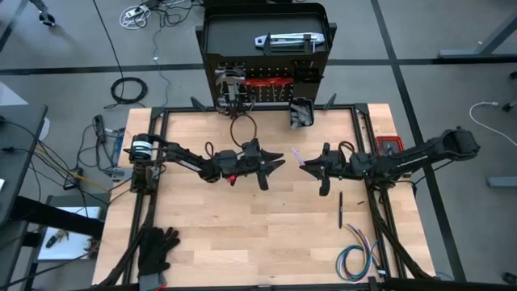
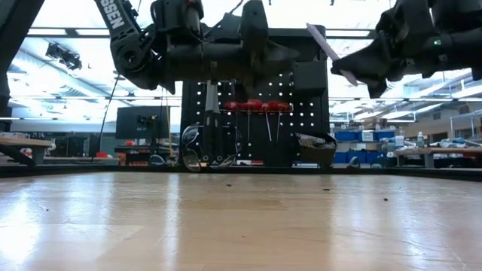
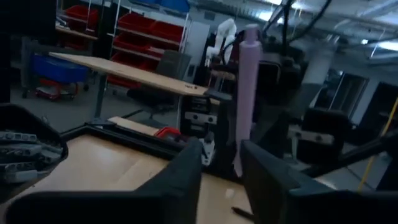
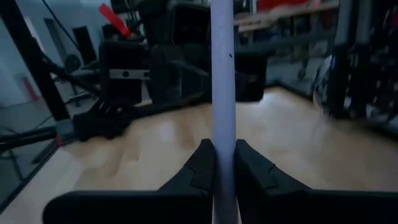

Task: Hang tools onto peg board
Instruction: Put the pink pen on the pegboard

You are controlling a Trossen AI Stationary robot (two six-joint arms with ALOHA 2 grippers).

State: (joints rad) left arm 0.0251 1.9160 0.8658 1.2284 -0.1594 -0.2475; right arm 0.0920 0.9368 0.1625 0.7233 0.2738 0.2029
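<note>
My right gripper (image 1: 307, 164) is shut on a pale lilac bar-shaped tool (image 1: 297, 153) above the middle of the table. The tool sticks up out of the fingers (image 2: 327, 47). My left gripper (image 1: 279, 162) faces it from the left, open, its fingers (image 3: 186, 165) a little short of the bar (image 3: 249, 81) and not touching it. The black peg board (image 1: 266, 77) stands at the table's far edge. Red-handled tools (image 2: 256, 106) and dark tools (image 2: 212, 128) hang on it. A silver tool (image 1: 284, 40) lies on its top shelf. My right gripper pinches the bar's lower part (image 4: 224, 134) between its two fingers. The fingers lie level and come from the table's right side, across the bar. The bar stands up out of the hold, slanted, its upper end (image 2: 312, 30) free and all of it clear of the table.
A thin dark tool (image 1: 340, 208) lies on the table near my right arm. A coloured wire bundle (image 1: 355, 260) lies at the near right and black gloves (image 1: 157, 250) at the near left. A small black bin (image 1: 301, 113) hangs on the peg board's right.
</note>
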